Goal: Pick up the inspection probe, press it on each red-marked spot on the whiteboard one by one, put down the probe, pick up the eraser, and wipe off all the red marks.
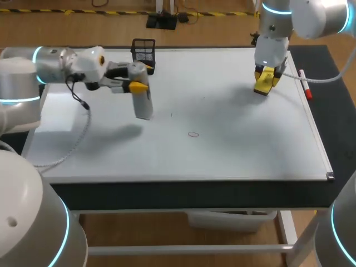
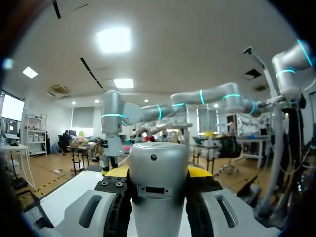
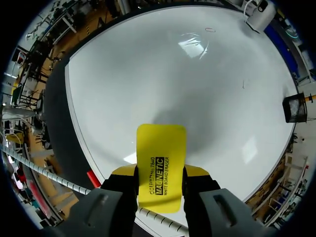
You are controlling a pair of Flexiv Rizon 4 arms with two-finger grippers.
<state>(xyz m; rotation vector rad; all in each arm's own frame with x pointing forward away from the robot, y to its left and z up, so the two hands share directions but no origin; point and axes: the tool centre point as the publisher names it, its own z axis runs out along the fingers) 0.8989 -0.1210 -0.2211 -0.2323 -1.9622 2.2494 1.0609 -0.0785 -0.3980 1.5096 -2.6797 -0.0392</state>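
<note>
A smooth white whiteboard (image 1: 233, 144) covers the bench. The left gripper (image 2: 158, 174) is closed on the inspection probe (image 2: 158, 185), a matte grey cylinder with a rounded cap. The probe stands roughly upright between the yellow tips, lower end toward the board, its shadow lying apart from it. The right gripper (image 3: 159, 178) clamps the eraser (image 3: 161, 160), a flat yellow rectangle with rounded corners. Its long axis runs out along the fingers toward the board's far right part. A thin red oval mark (image 1: 193, 134) sits mid-board, well apart from both.
</note>
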